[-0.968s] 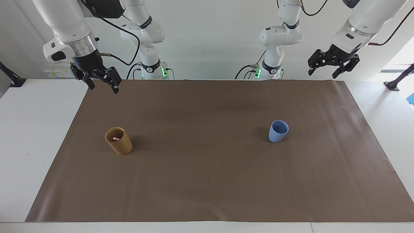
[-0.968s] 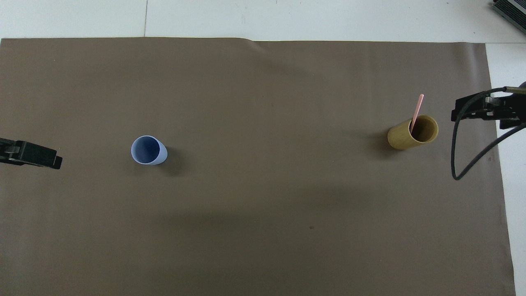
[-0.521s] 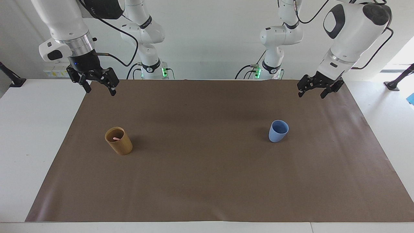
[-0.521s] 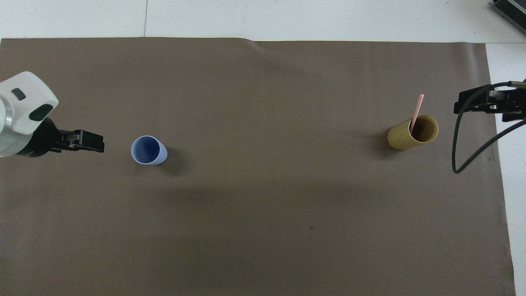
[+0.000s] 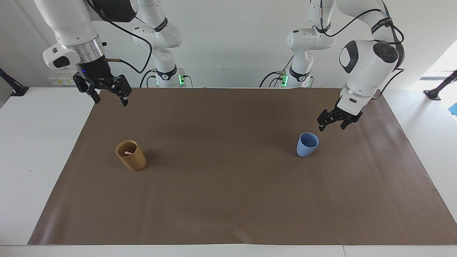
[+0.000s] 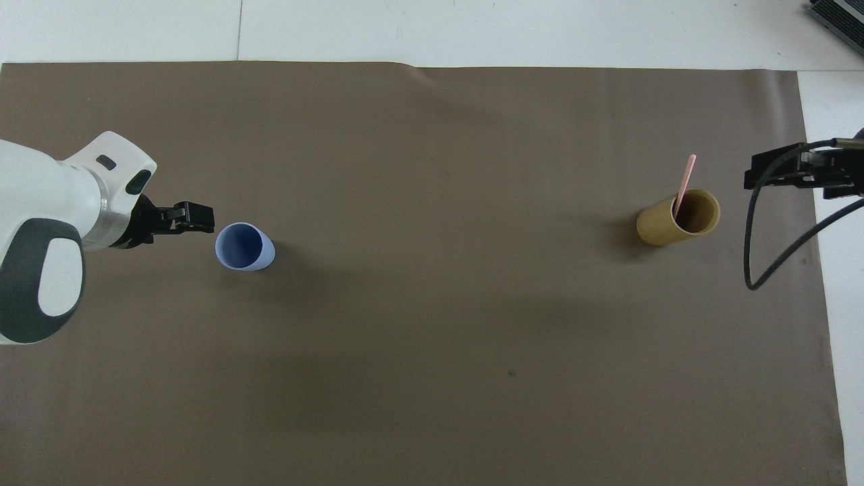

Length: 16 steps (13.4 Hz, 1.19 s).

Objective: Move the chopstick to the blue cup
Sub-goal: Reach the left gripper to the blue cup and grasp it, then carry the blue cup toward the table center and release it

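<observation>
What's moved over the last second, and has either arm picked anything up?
The left end effector swung down from the left arm's end of the table to hang beside the blue cup, holding nothing. The right end effector barely shifted. The chopstick stays in the tan cup.

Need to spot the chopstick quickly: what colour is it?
Pale pink chopstick, clearest in the overhead view, standing in the tan cup.

You get bright, even light, sharp focus; soft shadows fall beside the blue cup [image 6: 244, 247] on the mat [image 6: 432, 324].
</observation>
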Each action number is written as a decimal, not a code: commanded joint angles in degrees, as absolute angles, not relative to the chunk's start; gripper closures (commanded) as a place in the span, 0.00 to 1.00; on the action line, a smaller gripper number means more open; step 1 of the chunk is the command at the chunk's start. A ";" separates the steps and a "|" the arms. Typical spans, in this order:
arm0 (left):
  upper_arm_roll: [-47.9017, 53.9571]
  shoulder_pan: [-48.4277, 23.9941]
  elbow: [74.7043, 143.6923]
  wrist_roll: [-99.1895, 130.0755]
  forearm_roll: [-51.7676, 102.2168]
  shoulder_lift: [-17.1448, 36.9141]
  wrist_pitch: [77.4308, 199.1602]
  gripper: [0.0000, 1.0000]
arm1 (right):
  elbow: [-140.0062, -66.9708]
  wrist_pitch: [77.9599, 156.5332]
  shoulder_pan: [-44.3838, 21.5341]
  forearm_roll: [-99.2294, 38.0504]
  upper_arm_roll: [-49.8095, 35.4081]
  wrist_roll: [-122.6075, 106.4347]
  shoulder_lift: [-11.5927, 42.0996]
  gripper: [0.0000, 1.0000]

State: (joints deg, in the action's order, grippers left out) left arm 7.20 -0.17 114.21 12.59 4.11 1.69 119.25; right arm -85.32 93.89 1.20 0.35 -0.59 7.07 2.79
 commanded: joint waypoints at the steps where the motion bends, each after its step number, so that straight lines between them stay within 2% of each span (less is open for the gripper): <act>1: 6.33 -3.69 117.06 17.75 4.92 5.01 124.79 0.00 | -86.66 94.83 2.02 0.18 -1.23 5.27 1.85 0.00; 5: 6.33 -3.69 120.93 16.88 4.92 4.75 125.68 0.00 | -86.84 95.27 1.58 -0.17 -1.23 6.06 1.85 0.00; 9: 6.33 -3.69 121.46 16.70 4.92 4.40 125.95 0.00 | -88.50 95.19 1.50 -0.53 -1.23 6.07 0.97 0.00; 10: 6.33 -3.69 122.07 16.70 4.92 4.22 126.03 0.30 | -88.68 95.10 1.32 -0.70 -1.23 6.15 0.71 0.00; 11: 6.33 -3.52 122.08 16.61 4.92 4.22 125.95 0.97 | -88.77 95.10 1.32 -0.70 -1.23 6.15 0.70 0.00; 12: 6.33 -3.60 122.08 16.44 4.92 4.22 126.12 1.00 | -88.77 95.27 1.32 -0.70 -1.23 6.15 0.70 0.00; 16: 6.24 -3.69 121.29 15.65 4.83 4.57 126.04 1.00 | -88.94 95.27 1.58 -0.70 -1.23 5.19 0.70 0.00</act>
State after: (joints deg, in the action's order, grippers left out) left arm 6.89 -3.18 119.75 16.79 4.12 6.05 124.64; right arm -86.80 93.93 1.03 0.32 -1.03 7.00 2.17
